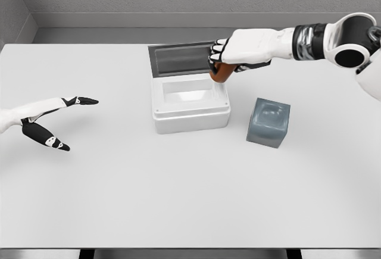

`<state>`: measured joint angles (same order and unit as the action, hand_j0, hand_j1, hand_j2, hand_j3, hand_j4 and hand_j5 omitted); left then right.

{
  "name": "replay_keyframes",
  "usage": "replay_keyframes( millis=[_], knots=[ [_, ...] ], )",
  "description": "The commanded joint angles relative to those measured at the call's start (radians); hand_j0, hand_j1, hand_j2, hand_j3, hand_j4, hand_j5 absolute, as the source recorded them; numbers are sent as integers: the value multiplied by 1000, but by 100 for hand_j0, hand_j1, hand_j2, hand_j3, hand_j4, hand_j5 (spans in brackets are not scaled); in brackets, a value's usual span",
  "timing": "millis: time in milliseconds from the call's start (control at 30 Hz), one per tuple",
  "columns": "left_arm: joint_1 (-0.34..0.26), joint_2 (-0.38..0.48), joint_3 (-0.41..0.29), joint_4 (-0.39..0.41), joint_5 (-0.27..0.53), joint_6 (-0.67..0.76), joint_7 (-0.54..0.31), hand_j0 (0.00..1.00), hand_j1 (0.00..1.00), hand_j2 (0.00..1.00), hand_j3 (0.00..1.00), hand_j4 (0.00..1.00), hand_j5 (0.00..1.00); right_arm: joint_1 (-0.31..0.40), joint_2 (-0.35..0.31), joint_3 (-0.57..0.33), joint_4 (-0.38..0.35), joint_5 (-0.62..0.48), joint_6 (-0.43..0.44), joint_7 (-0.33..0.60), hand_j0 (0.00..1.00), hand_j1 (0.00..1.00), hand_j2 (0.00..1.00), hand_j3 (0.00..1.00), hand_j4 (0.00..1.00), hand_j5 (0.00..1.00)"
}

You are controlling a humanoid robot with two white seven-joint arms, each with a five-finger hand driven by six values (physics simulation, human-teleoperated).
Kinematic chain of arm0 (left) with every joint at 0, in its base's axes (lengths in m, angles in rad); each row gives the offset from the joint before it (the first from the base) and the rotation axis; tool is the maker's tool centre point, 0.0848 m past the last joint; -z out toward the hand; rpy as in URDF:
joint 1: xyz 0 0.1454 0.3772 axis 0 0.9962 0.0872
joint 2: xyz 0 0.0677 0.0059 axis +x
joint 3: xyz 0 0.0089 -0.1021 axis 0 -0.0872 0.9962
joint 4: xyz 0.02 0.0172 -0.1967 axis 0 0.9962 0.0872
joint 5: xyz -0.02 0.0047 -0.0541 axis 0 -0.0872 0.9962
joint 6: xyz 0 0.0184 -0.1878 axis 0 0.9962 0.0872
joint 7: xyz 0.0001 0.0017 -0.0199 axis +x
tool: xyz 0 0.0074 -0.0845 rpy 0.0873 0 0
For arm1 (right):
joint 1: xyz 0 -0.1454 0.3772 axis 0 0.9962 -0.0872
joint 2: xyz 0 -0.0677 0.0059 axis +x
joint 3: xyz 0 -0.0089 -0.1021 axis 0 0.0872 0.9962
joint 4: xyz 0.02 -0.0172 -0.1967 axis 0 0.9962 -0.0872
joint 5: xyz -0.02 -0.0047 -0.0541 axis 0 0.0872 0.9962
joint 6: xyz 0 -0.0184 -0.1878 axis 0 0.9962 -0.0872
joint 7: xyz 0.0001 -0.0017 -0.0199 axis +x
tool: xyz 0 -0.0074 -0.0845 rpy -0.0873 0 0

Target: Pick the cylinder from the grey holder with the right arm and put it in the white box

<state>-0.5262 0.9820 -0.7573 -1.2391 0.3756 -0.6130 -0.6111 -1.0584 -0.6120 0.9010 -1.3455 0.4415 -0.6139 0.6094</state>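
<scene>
Cylinder (pixel 221 73), reddish-brown, roughly upright: we hold it in our right hand (pixel 233 54), fingers wrapped round its top, its lower end over the right rim of the white box (pixel 190 118), lid raised behind. Grey holder (pixel 268 122) vacated, right of box. Left hand (pixel 50 119) spread, idle, well apart.

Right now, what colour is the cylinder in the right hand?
Reddish-brown cylinder, seen in the head view.
</scene>
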Motion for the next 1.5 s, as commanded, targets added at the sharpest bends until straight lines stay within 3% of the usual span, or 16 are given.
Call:
replay_keyframes(
  millis=[0, 467, 800, 900, 967, 1067, 1267, 1300, 1467],
  knots=[
    [0, 1, 1, 0, 8, 2, 0, 100, 100, 100, 100, 100, 100, 0, -14, -1, -24, -12, 3, 1, 19, 19, 19, 19, 19, 19],
    [0, 1, 1, 0, 8, 2, 0, 100, 100, 100, 100, 100, 100, -3, -28, 27, -67, -14, 3, 1, 20, 20, 20, 20, 20, 20],
    [3, 1, 1, -3, 8, 2, 0, 100, 100, 100, 100, 100, 100, -6, -22, 29, -64, -14, 3, 1, 20, 20, 20, 20, 20, 20],
    [18, -9, -28, 6, 20, 2, 0, 100, 100, 100, 100, 100, 100, -8, -15, 33, -49, -14, 3, 1, 19, 19, 19, 19, 19, 19],
    [41, 9, -31, 20, 31, 2, 0, 100, 100, 100, 100, 100, 100, -8, -14, 33, -47, -14, 3, 1, 20, 20, 20, 20, 20, 20],
    [48, 14, -30, 165, 17, 2, 0, 100, 100, 100, 100, 100, 100, -11, -11, 33, -47, -12, 3, 1, 19, 19, 19, 19, 19, 19],
    [46, 15, -27, 171, 35, 2, 0, 100, 100, 100, 100, 100, 100, -9, -11, 36, -47, -12, 3, 1, 20, 20, 20, 20, 20, 20],
    [46, 18, -25, 178, 69, 2, 0, 100, 100, 100, 100, 100, 100, -9, -12, 36, -47, -12, 3, 1, 20, 20, 20, 20, 20, 20],
    [44, 46, 36, 293, 143, 2, 0, 100, 100, 100, 100, 100, 100, -11, -12, 36, -47, -12, 3, 1, 20, 20, 20, 20, 20, 20]
  ],
)
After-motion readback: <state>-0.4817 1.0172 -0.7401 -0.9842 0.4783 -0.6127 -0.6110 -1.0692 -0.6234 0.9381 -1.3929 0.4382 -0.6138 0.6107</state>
